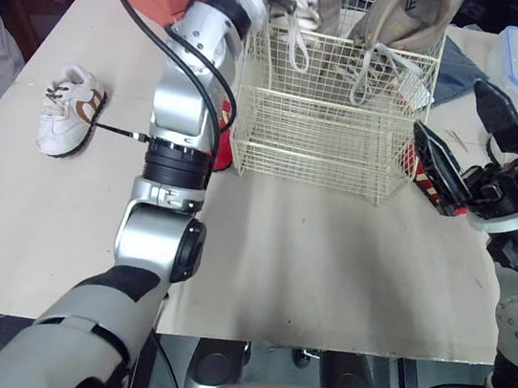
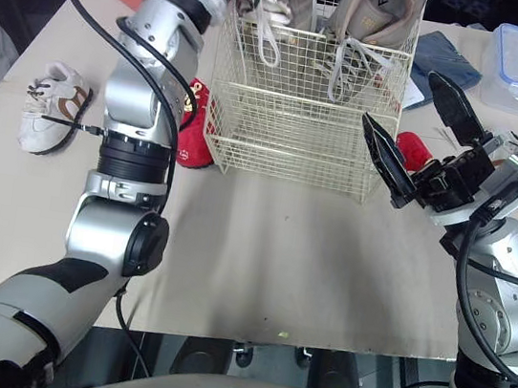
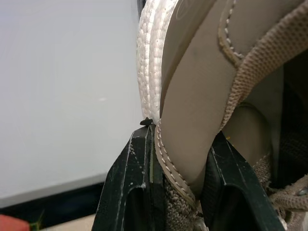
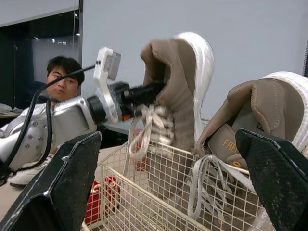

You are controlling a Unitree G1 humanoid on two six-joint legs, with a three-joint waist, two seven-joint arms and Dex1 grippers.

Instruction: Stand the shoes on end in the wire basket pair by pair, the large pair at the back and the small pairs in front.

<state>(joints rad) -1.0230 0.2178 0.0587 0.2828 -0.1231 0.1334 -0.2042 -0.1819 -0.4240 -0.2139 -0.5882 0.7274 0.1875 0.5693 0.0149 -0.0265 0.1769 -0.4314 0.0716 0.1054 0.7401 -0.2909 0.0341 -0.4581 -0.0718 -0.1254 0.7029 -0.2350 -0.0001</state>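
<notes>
Fingers [image 3: 130, 192] of the left gripper [image 3: 180, 139] are pinching a tan shoe [image 4: 178, 91], heel up, at the basket's [image 1: 317, 125] eleven o'clock; the right gripper [image 1: 447, 105] is hovering at its three o'clock, jaws wide.

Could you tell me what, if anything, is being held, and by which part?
The left gripper clamps a large beige shoe by its heel collar, one finger inside and one outside. The right gripper is open, holding nothing.

Large shoes [image 1: 409, 17] in basket [image 1: 316, 134], small shoe [image 1: 70, 111] left
</notes>
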